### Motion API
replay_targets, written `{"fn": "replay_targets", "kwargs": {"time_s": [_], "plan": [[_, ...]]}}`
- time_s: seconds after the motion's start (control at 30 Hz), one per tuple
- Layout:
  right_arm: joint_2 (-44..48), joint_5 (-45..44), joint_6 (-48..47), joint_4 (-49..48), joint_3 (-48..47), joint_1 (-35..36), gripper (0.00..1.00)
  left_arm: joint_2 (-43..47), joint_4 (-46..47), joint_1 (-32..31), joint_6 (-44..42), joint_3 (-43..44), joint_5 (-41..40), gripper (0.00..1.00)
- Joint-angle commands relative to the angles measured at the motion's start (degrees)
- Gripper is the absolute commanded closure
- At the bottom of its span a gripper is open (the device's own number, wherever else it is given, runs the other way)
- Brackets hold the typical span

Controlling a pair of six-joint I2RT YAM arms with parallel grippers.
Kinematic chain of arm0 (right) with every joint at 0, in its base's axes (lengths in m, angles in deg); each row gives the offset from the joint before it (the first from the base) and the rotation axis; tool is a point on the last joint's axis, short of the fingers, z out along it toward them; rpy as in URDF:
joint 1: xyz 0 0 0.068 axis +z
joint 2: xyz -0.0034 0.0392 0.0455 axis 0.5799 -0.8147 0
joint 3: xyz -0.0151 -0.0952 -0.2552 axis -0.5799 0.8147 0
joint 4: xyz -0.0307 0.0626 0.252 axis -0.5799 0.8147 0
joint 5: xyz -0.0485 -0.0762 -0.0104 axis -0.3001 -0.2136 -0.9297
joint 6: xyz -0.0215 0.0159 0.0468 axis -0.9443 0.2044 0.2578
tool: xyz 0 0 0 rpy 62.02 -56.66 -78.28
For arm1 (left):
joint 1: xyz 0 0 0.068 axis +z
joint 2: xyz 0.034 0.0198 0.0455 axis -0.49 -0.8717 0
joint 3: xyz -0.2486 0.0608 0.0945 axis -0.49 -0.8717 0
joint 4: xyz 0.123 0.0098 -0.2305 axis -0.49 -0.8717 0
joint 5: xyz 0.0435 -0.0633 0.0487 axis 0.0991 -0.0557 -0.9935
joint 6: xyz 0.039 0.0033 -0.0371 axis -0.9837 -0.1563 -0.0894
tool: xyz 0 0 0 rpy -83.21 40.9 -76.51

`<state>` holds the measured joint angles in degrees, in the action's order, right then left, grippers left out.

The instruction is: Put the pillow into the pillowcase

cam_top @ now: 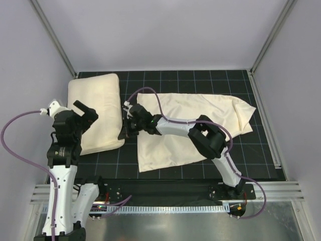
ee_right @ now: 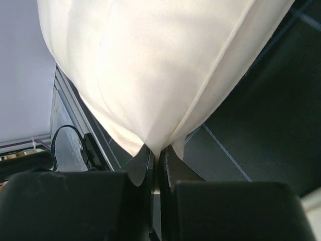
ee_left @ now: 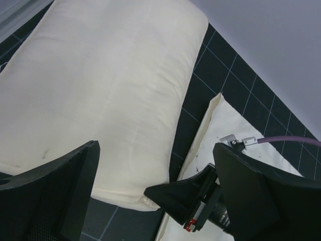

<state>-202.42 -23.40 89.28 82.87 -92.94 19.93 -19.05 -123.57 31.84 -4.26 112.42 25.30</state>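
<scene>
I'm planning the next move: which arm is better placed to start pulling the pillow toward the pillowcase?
Right, probably. The right gripper is shut on the pillow's near corner, right beside the pillowcase's edge. The left gripper hangs open above the pillow, holding nothing.

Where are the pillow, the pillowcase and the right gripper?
pillow [cam_top: 95,108]: top view, centre of its face.
pillowcase [cam_top: 200,105]: top view, flat middle cloth.
right gripper [ee_right: 156,153]: right wrist view, between fingertips.

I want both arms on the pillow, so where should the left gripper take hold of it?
Probably the near edge, from the near side with the left gripper: the pillow bulges too thick mid-body but thins at its seam, like the corner the right gripper pinches.
</scene>
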Motion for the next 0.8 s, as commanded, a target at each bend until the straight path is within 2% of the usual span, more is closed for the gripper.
{"fn": "replay_targets", "kwargs": {"time_s": [0.0, 0.13, 0.27, 0.33, 0.37, 0.4, 0.5, 0.53, 0.57, 0.63, 0.77], "plan": [[9.08, -2.84, -4.91, 4.3, -1.57, -3.24, 0.96, -1.71, 0.06, 0.22, -3.24, 1.85, 5.65, 0.0], [11.11, -2.4, -8.35, 10.79, -5.68, -8.17, 0.96, -3.47, 1.19, -0.04, -3.51, 0.63, 9.44, 0.0], [10.77, -1.79, -9.67, 14.67, -10.53, -14.4, 0.9, -6.19, 1.46, -1.01, -3.77, -0.52, 10.6, 0.0], [10.24, -1.26, -9.32, 15.03, -12.89, -18.43, 0.81, -7.77, 1.46, -1.97, -3.69, -0.61, 11.04, 0.0], [10.06, -0.39, -9.14, 15.2, -13.61, -19.68, 0.74, -9.35, 1.55, -1.98, -3.6, -0.69, 11.13, 0.0], [10.41, -0.38, -9.14, 15.47, -13.96, -20.56, 0.52, -10.49, 1.64, -4.15, -3.6, -0.43, 11.13, 0.0], [13.82, -2.57, -10.28, 16.61, -10.65, -23.46, 0.17, -15.41, 1.81, -8.29, -3.51, 0.27, 8.68, 0.0], [15.06, -3.1, -11.59, 16.26, -9.06, -23.82, 0.13, -16.73, 1.81, -11.44, -3.42, 1.23, 6.84, 0.0], [16.37, -3.45, -12.21, 16.17, -7.48, -24.17, 0.11, -19.62, 1.55, -13.29, -3.07, 1.67, 1.34, 0.0], [19.71, -3.63, -13.35, 16.17, -2.91, -24.35, 0.1, -22.44, 1.9, -17.07, -1.84, 2.9, -2.57, 0.0], [25.34, -2.49, -15.2, 15.04, 5.35, -24.35, 0.1, -30.97, 3.93, -16.48, -2.1, 5.54, -8.72, 0.0]]}}
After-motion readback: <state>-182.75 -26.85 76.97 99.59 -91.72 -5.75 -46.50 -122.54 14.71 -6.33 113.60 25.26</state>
